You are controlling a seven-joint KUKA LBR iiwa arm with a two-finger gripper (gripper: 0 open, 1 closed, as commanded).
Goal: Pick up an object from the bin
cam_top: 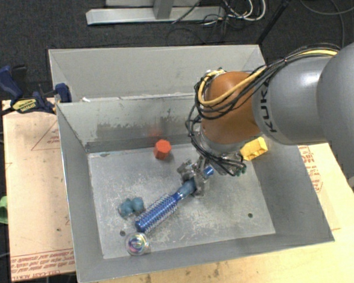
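Surrounding the scuffed grey bin [129, 68], dark floor [36, 27] carries loose cables [243, 6].

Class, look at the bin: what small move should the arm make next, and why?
Probably lower slightly and grip the blue rod at its upper right end. The gripper is right at that end, and the rod lies flat on the bin floor, apart from the orange block and the teal lump, so nothing seems to crowd a grasp there.

Dark carpeted floor [36, 27]; tangled cables [243, 3]
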